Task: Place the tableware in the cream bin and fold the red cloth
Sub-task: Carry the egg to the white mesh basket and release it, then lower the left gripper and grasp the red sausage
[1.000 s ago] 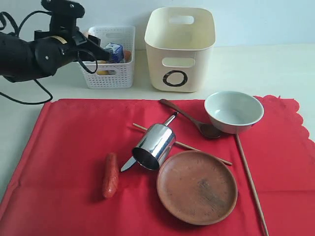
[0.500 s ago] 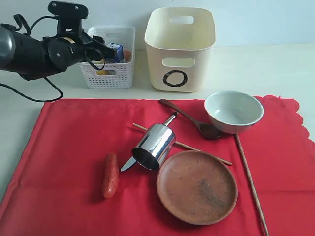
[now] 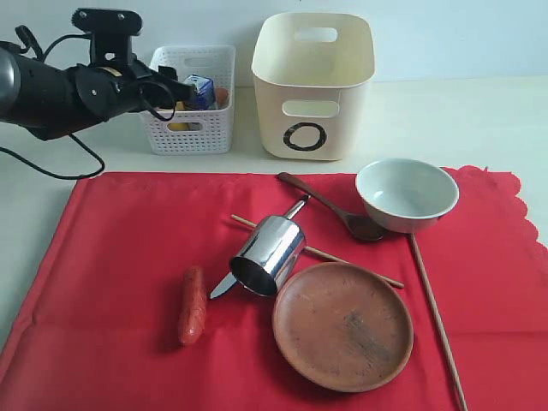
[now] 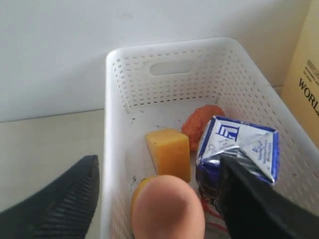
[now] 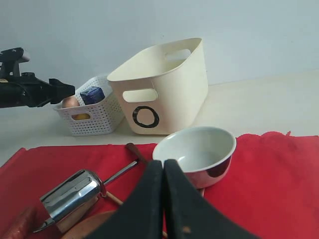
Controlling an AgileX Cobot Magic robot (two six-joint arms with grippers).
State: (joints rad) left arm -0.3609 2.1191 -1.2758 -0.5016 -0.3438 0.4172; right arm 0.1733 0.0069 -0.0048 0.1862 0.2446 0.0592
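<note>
Tableware [image 3: 268, 254] all sits on the red cloth [image 3: 111, 257] yet, plate [image 3: 342, 325] near its front edge, bowl [image 3: 407, 193] toward its right edge, cream bin [image 3: 312, 86] beyond its far edge. Your left gripper [image 4: 158, 167] has just spread its jaws over the white basket [image 3: 190, 128], releasing the egg [image 4: 167, 209], so it's free. Your right gripper [image 5: 163, 199] is pressed closed, empty.

Red cloth [image 3: 111, 248] is spread flat, scalloped edge on the right. On it: brown plate [image 3: 342, 325] up front, steel cup [image 3: 268, 254] on its side just behind, small knife [image 3: 223, 287] poking out from under it. One chopstick [image 3: 342, 259] runs behind the plate, the other chopstick [image 3: 437, 317] lies right of it. White bowl [image 3: 407, 193] sits upright, wooden spoon [image 3: 330, 205] beside it. Cream bin [image 3: 312, 86] stands behind the cloth.
</note>
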